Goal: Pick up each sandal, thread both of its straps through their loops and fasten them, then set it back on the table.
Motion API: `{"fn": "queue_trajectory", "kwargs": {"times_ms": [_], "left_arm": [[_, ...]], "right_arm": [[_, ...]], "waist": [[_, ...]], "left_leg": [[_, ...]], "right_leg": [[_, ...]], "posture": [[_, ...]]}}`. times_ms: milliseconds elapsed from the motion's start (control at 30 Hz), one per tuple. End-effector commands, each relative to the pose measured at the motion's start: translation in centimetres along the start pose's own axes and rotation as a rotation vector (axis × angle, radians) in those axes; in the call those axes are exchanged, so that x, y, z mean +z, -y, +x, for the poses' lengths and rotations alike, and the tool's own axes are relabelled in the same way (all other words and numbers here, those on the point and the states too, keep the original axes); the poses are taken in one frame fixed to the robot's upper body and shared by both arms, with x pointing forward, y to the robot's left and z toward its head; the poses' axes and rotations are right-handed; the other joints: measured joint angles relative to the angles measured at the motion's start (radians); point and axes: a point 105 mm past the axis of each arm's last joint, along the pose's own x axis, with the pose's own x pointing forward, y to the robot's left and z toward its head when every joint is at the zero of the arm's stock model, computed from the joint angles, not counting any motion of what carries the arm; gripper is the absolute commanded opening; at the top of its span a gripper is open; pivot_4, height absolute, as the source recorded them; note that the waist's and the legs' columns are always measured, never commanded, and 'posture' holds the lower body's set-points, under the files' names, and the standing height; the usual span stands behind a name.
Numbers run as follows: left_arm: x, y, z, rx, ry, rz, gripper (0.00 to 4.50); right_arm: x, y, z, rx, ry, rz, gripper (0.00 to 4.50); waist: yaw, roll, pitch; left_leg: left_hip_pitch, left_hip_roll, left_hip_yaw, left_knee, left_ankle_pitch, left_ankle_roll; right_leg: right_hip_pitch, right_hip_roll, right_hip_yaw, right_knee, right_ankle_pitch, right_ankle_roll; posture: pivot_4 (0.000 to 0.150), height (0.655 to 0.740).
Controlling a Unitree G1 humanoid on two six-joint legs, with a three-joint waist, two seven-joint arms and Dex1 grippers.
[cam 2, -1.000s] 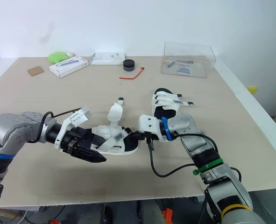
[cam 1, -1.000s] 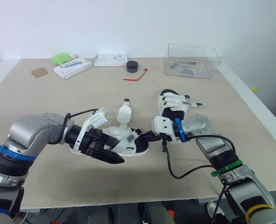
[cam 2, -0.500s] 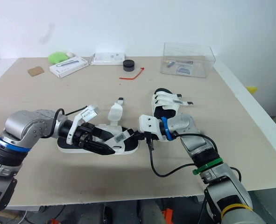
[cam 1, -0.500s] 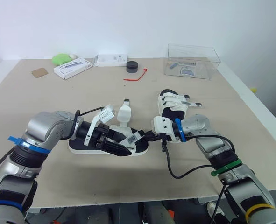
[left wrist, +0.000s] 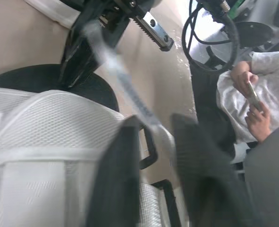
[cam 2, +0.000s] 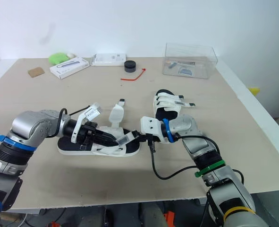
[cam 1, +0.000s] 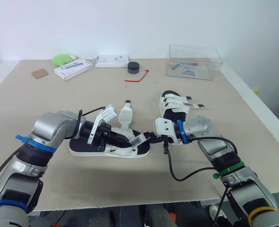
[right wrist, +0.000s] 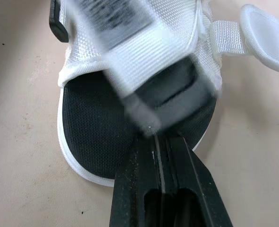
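Near sandal: white fabric sandal with a black footbed (cam 1: pixel 85 148) lies flat on the beige table (cam 1: pixel 49 104), front centre, toe end towards the robot's right.

Left gripper (cam 1: pixel 122 139): low over the sandal's forefoot mesh, fingers apart. A white webbing strap with a printed label (cam 1: pixel 138 140) runs up through the gap between them. Not clamped on it.

Right gripper (cam 1: pixel 147 138): at the toe end, fingers pressed together, not holding that strap, whose free end is loose just above the fingertips. In the right wrist view the strap's black end tab (right wrist: pixel 174 92) sits just beyond the fingertips.

The other forefoot strap lies stretched out over the table behind the left gripper.

Second white sandal (cam 1: pixel 173 106): on the table just behind the right gripper, apart from both jaws
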Motion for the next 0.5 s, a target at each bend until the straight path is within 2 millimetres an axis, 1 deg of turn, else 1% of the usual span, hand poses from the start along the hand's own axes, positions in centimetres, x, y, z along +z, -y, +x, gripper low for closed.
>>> {"fn": "queue_trajectory", "kwargs": {"times_ms": [33, 200, 300, 500], "left_arm": [[1.2, 0.2, -0.4, 0.018, 0.044, 0.062, 0.05], [1.1, -0.2, -1.3, 0.079, 0.089, 0.089, 0.05], [1.0, 0.2, -1.7, 0.092, 0.114, 0.097, 0.05], [2.2, 0.2, -3.3, 0.183, 0.253, 0.098, 0.05]], "right_arm": [[-2.1, -0.6, -0.1, 0.019, -0.090, 0.032, 0.00], [-2.2, -0.7, -0.2, 0.022, -0.095, 0.030, 0.00], [-2.2, -0.8, -0.1, 0.027, -0.096, 0.029, 0.00], [-2.1, -0.9, 0.1, 0.037, -0.092, 0.022, 0.00]], "waist": [[0.000, 0.000, 0.000], [0.000, 0.000, 0.000], [0.000, 0.000, 0.000], [0.000, 0.000, 0.000]], "left_leg": [[0.000, 0.000, 0.000, 0.000, 0.000, 0.000], [0.000, 0.000, 0.000, 0.000, 0.000, 0.000], [0.000, 0.000, -0.001, 0.000, 0.000, 0.000], [0.000, 0.000, -0.001, 0.000, 0.000, 0.000]], "right_leg": [[0.000, 0.000, 0.000, 0.000, 0.000, 0.000], [0.000, 0.000, 0.000, 0.000, 0.000, 0.000], [0.000, 0.000, 0.000, 0.000, 0.000, 0.000], [0.000, 0.000, 0.000, 0.000, 0.000, 0.000]], "posture": [[0.150, 0.7400], [0.150, 0.7400], [0.150, 0.7400], [0.150, 0.7400]]}}
